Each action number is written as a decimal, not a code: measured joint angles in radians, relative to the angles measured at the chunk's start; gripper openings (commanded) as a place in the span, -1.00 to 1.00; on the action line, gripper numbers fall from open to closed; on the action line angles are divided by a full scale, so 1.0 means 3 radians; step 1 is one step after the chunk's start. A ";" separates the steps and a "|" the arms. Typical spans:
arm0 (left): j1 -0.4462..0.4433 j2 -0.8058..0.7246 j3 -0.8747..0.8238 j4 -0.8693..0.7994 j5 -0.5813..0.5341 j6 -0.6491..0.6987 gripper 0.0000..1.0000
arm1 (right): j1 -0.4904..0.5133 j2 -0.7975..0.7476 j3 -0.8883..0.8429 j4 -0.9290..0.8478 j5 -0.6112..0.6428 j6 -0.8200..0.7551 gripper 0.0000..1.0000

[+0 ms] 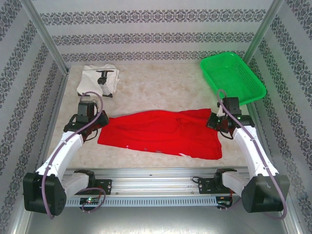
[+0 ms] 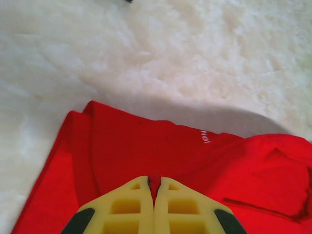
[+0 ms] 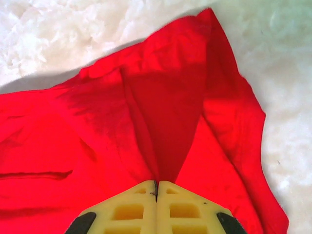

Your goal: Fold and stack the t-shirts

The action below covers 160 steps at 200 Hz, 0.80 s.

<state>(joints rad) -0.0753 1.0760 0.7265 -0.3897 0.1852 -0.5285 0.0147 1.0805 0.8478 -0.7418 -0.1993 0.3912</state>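
Lying spread across the middle of the table, the red shirt is wrinkled and stretches between the 2 arms. The left gripper is fully closed above the shirt's left edge, with nothing between its jaws. The right gripper is fully closed on the right edge, and the cloth tents up into its tips. The white shirt lies crumpled at the far left corner, well apart. The basket sits at the far right corner.
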 measured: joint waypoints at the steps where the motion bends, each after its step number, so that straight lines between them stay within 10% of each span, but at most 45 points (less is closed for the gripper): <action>1: 0.0001 0.0003 0.0000 0.0001 -0.0006 0.0000 -1.00 | 0.0000 -0.0001 -0.0008 0.0000 -0.0003 0.0003 -1.00; 160: 0.0034 0.2060 0.1971 0.0144 -0.0132 0.1310 -1.00 | -0.0043 0.0247 0.0248 -0.0017 -0.0163 -0.0019 -1.00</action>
<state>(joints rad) -0.0650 1.6939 1.3178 -0.3466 0.1455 -0.1356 0.0017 1.1545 0.9222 -0.7467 -0.2481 0.3855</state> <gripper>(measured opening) 0.050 0.066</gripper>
